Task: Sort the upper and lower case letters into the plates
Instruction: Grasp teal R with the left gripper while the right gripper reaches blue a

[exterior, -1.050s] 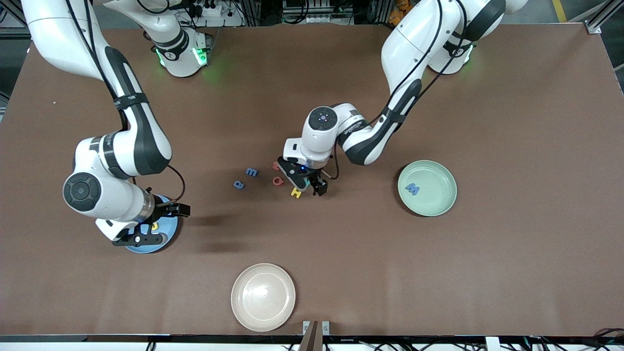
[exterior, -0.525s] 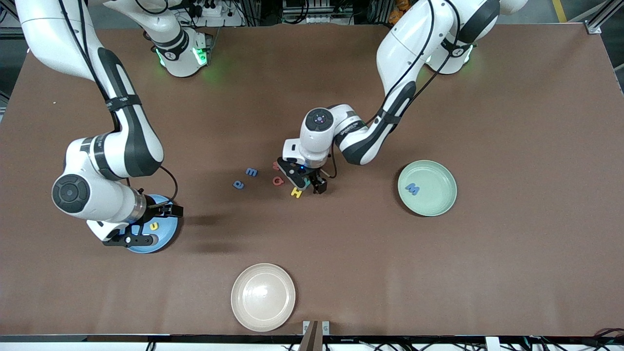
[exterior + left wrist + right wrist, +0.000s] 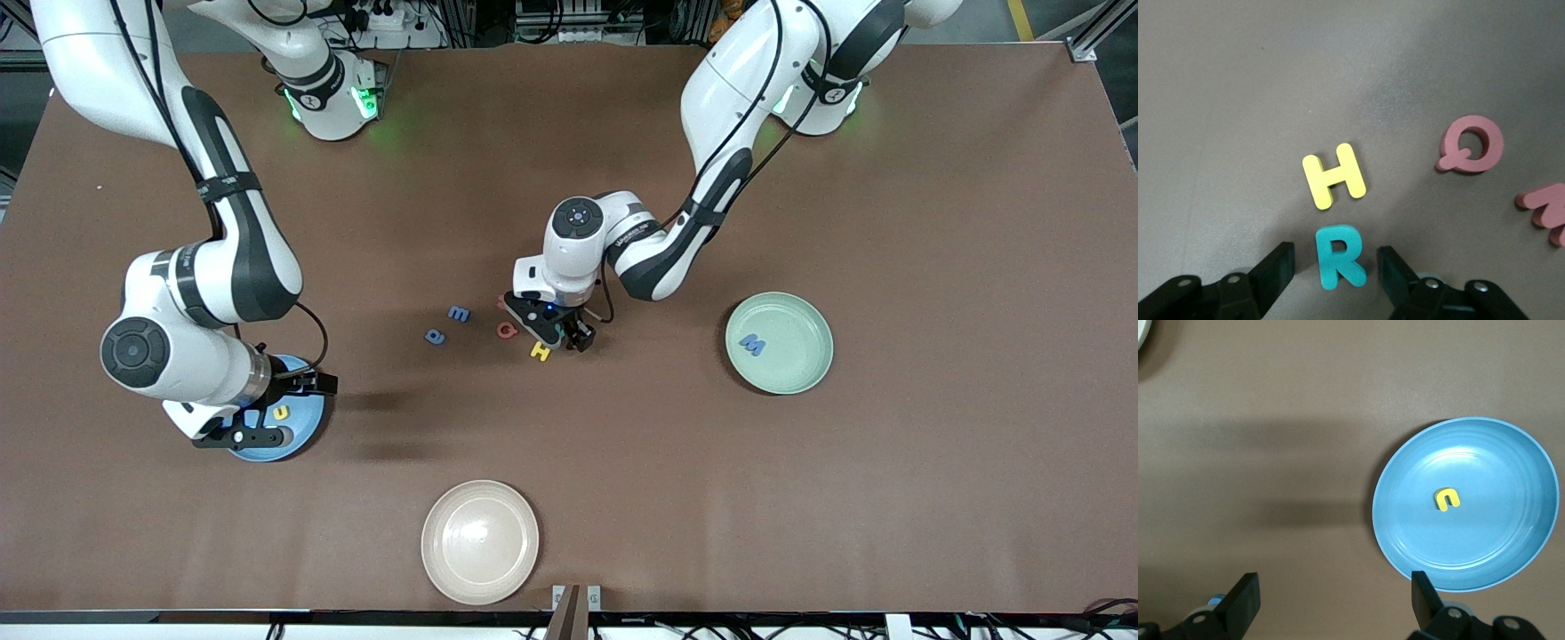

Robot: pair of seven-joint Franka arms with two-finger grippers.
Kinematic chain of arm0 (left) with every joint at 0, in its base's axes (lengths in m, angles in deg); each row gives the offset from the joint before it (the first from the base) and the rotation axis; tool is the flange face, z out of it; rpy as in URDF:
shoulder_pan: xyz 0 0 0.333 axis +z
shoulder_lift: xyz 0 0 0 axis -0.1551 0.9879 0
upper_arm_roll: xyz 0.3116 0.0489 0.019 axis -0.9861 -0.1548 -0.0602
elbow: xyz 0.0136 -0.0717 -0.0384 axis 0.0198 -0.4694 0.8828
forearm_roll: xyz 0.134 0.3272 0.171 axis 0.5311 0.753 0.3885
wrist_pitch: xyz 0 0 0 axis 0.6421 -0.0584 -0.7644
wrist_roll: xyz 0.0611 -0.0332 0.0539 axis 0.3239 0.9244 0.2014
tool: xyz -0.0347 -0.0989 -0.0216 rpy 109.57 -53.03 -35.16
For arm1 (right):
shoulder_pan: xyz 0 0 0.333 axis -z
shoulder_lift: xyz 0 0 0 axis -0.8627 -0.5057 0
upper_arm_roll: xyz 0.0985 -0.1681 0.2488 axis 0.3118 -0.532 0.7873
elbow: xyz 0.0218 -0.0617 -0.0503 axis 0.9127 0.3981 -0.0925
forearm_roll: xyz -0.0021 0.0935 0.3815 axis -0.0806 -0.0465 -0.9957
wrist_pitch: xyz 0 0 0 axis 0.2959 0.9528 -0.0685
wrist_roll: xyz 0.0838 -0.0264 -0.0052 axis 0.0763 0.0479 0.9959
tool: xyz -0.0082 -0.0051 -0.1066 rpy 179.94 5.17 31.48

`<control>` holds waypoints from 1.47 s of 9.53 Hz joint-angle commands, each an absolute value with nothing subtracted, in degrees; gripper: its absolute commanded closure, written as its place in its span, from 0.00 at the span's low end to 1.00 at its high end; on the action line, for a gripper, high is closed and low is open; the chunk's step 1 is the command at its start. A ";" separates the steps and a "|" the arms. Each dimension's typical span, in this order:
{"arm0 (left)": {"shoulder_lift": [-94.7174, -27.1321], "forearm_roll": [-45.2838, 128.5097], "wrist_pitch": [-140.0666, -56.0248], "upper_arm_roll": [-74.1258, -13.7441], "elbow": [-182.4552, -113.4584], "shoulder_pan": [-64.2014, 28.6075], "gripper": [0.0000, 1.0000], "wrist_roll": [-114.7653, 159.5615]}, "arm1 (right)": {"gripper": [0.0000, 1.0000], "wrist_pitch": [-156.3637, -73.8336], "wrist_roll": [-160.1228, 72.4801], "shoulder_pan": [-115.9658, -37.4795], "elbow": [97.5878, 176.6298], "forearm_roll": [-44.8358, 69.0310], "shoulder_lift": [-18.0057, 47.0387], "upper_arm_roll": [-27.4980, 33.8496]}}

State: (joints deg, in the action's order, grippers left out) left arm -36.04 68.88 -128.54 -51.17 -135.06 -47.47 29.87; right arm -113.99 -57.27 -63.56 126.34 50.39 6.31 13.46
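Note:
My left gripper [image 3: 565, 337] is open and low over the table. In the left wrist view [image 3: 1335, 268] its fingers stand on either side of a teal R [image 3: 1338, 257] without touching it. A yellow H [image 3: 540, 351] lies beside the R, nearer the front camera, and also shows in the left wrist view [image 3: 1334, 175]. My right gripper [image 3: 271, 418] is open and empty over the sky blue plate [image 3: 300, 428]. That plate [image 3: 1498, 543] holds a small yellow u [image 3: 1447, 499]. The mint green plate [image 3: 803, 373] holds a blue M [image 3: 754, 344].
A red Q [image 3: 507, 330] and another red letter [image 3: 1546, 207] lie by the left gripper. Two blue letters [image 3: 459, 313] [image 3: 435, 336] lie toward the right arm's end. A cream-beige plate [image 3: 480, 578] stands near the table's front edge.
The right arm has barely moved. The left gripper has moved a little around the teal R.

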 commanded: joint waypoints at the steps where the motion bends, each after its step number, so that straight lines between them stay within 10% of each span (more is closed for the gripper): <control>1: -35.31 70.29 -128.54 -51.89 -134.64 -48.56 0.46 32.73 | 0.00 -114.26 -57.99 -63.32 127.38 50.00 7.31 13.81; 7: -35.74 70.21 -128.45 -51.89 -134.64 -48.39 0.80 32.91 | 0.00 -115.84 -64.13 -66.03 127.47 50.00 7.22 13.81; 14: -38.20 69.68 -125.56 -51.80 -134.64 -47.95 0.83 33.09 | 0.00 -130.17 -76.15 -70.95 145.65 50.00 14.59 13.90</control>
